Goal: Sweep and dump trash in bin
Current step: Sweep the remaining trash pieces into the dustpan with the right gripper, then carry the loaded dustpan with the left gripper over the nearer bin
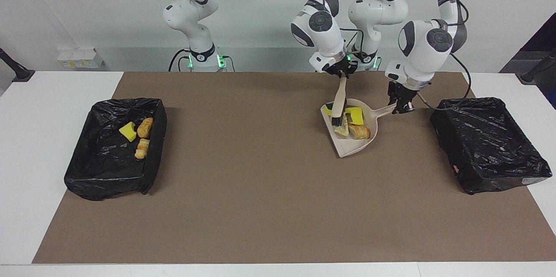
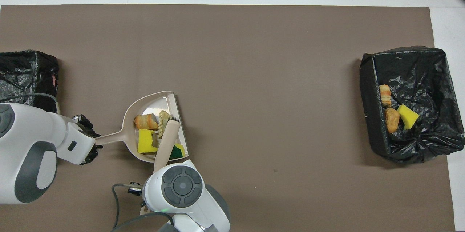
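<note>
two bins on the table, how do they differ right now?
The bin at the right arm's end holds three scraps: one yellow, two bread-like. The bin at the left arm's end shows none. The loaded dustpan, held by the left end effector, sits closer to that bin. Both are shallow, rectangular and lined with black plastic.

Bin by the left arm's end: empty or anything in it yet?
Empty, as far as shows. The facing view shows only bare black liner inside that bin; the overhead view cuts off most of it. The scraps sit in the dustpan.
</note>
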### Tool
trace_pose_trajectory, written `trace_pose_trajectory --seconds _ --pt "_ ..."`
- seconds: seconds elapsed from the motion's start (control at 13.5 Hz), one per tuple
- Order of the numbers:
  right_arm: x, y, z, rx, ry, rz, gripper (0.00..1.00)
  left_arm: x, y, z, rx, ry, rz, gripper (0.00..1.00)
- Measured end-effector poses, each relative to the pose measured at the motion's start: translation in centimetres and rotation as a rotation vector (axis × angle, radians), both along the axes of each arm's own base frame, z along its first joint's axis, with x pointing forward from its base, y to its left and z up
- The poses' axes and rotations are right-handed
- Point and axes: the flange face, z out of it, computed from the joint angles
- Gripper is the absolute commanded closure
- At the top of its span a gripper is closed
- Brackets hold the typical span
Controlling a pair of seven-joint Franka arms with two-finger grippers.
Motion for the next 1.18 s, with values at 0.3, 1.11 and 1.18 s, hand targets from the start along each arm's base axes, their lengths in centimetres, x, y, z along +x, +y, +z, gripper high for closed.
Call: trace_pose_trajectory --seconds 0.3,1.11,1.18 --pt "2.6 -2.2 1.5 0.004 -0.016 -0.033 1.00 0.1 0.7 0.0 -0.020 -0.003 0.033 1.00" --pt "1.4 -15.1 0.5 -0.287 0.176 0.197 1.00 0.3 1.2 0.2 -0.033 -0.016 0.087 1.00" --pt "1.2 -17.3 -0.5 -0.310 0.199 0.223 1.00 0.6 2.1 0.5 -0.045 -0.021 0.119 1.00"
